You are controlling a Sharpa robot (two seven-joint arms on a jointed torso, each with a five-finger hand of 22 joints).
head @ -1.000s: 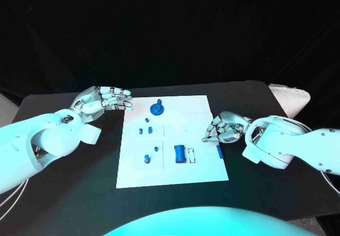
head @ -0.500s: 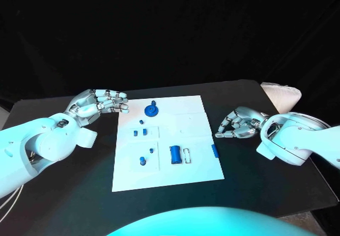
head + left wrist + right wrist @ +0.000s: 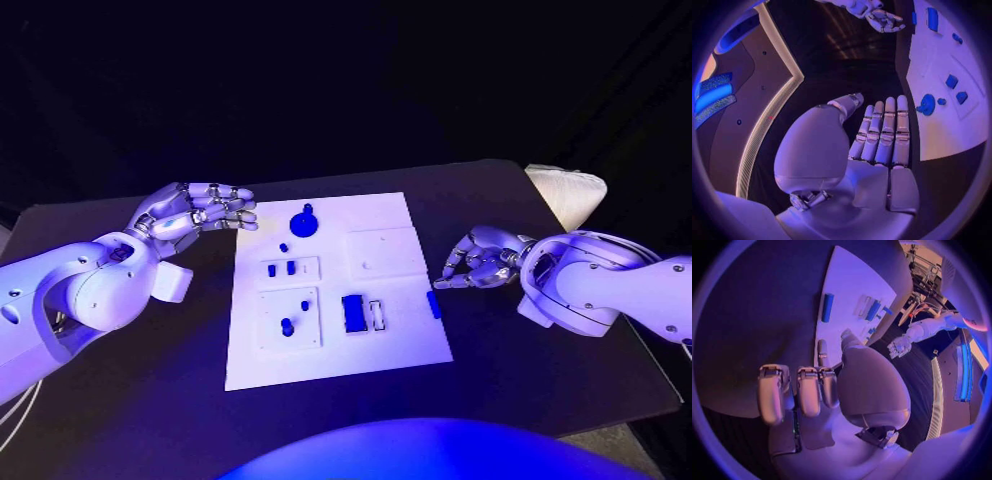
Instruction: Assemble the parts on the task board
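Observation:
The white task board (image 3: 389,345) lies in the middle of the black table. On it are a round blue part (image 3: 304,222), several small blue parts (image 3: 281,269), a large blue block (image 3: 353,313) and a slim blue bar (image 3: 433,304) at its right edge. My left hand (image 3: 195,212) hovers off the board's far left corner with its fingers stretched out and together, holding nothing (image 3: 879,135). My right hand (image 3: 476,258) is over the table just right of the board, beyond the bar. Its fingers (image 3: 807,390) are half bent and hold nothing.
A white cloth-like bundle (image 3: 570,190) sits at the table's far right corner. Dark table surface runs on both sides of the board and in front of it. The table's right edge lies close behind my right arm.
My right hand has drawn back from the board's right edge to the table beside it; the blue bar stays in place. The camera has shifted. My left hand has hardly moved.

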